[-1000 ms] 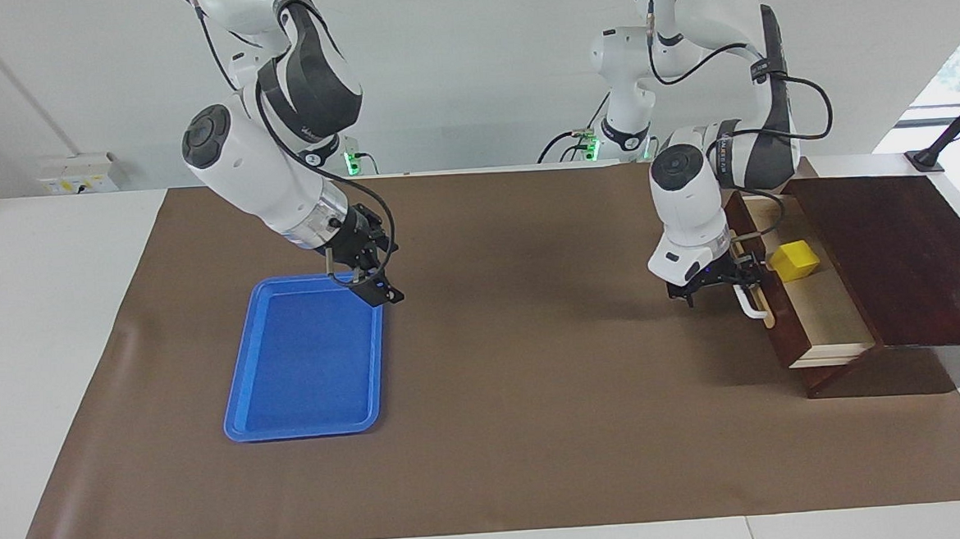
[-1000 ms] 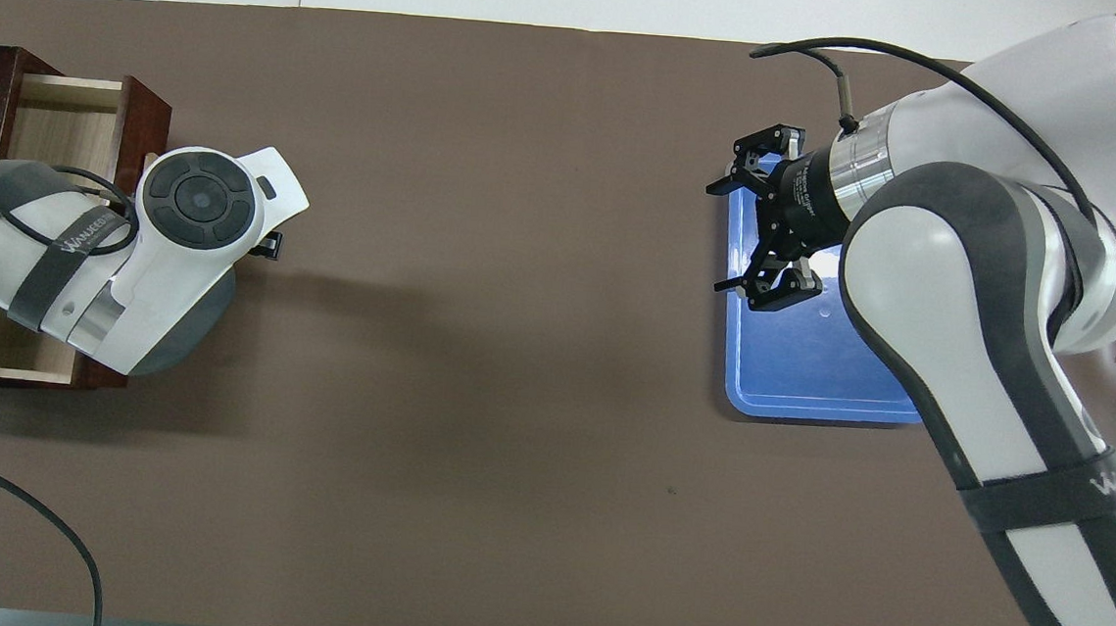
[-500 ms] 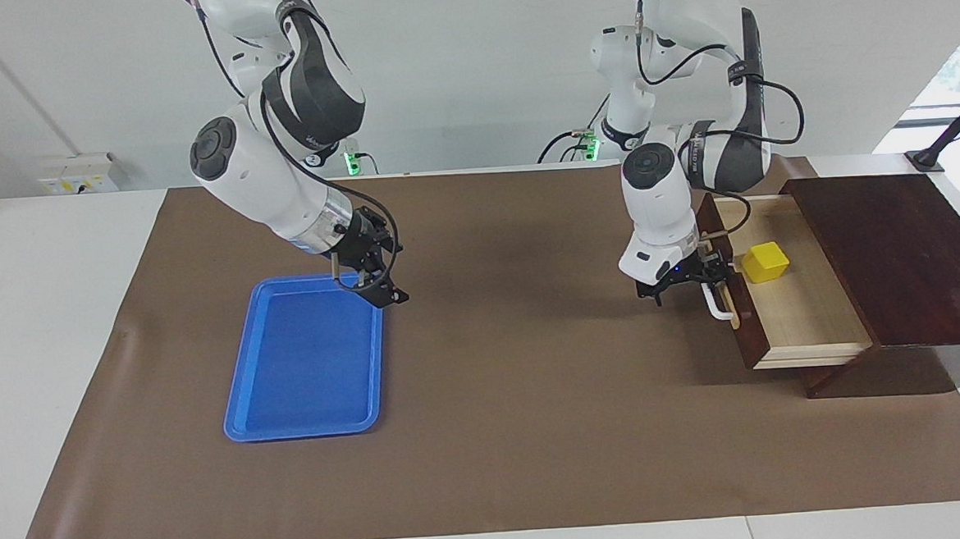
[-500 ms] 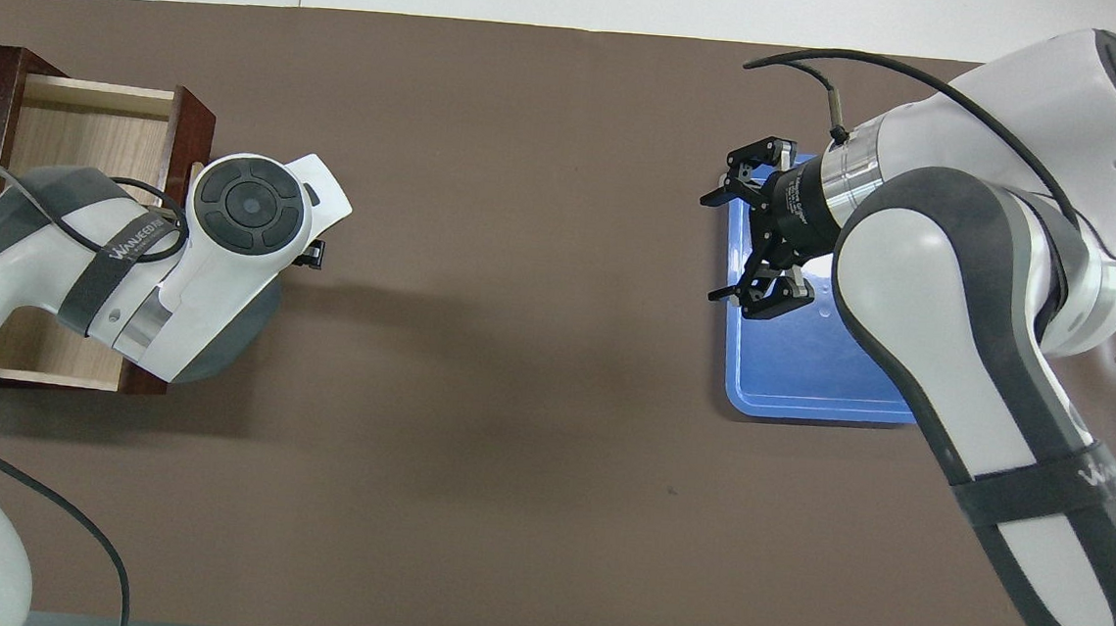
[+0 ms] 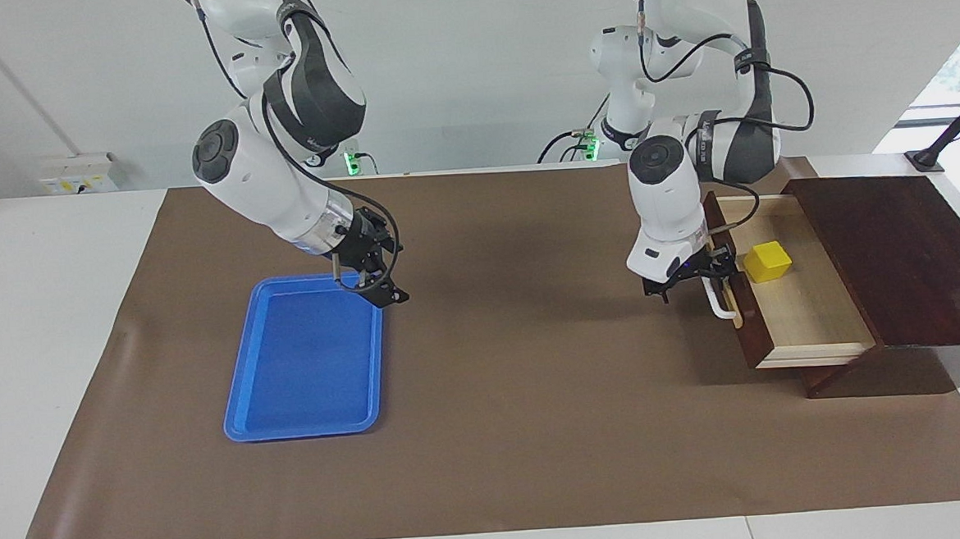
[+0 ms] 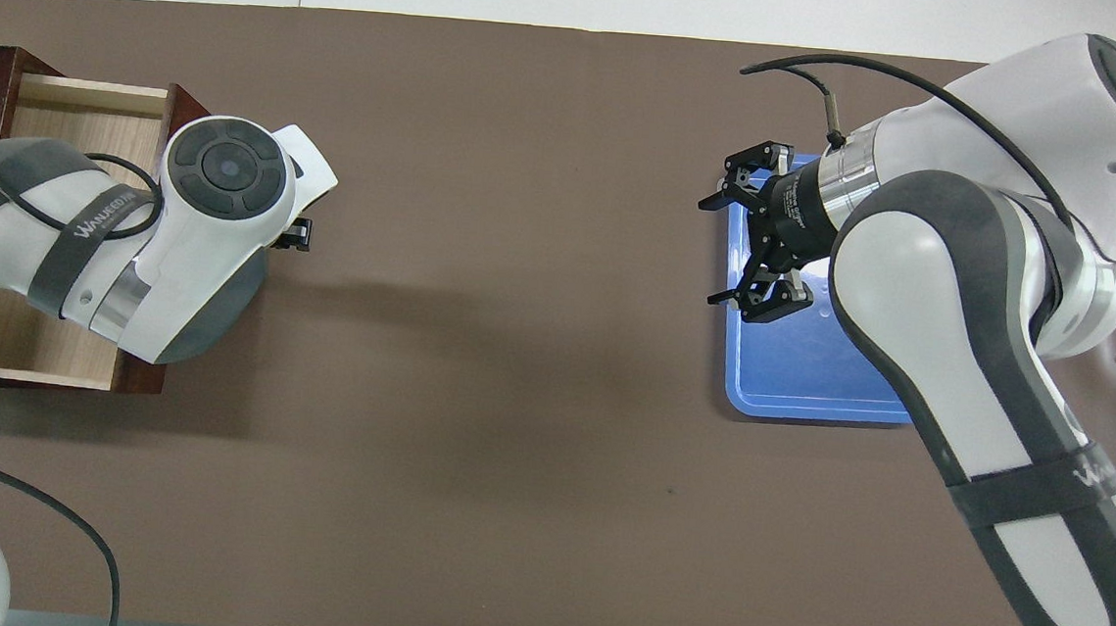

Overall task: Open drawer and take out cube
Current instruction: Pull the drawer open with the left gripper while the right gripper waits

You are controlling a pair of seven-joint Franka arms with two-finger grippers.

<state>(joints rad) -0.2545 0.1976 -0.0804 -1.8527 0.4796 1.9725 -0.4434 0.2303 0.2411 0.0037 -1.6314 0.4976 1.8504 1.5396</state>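
Evidently the drawer (image 5: 777,291) has travelled well out of its dark wooden box (image 5: 898,260) over the last second and has now stopped; between the half-second-old picture and this one it has barely shifted, so the pull looks finished. At the right of the facing view the left gripper (image 5: 698,273) sits at the white bar handle (image 5: 720,298), right against the drawer front; whether its jaws clamp the bar or have let go, I cannot tell. Opening, in my judgement, is done, and lifting the cube remains. The cube (image 5: 767,260), a small bright yellow block, rests flat on the light wood floor of the drawer, just inside the front and toward the robots' end of it, untouched and fully exposed from above. In the overhead view the left arm hides it. The right gripper (image 5: 369,277) waits with jaws wide over the corner of the blue tray (image 5: 304,369), at the centre left of the facing view.
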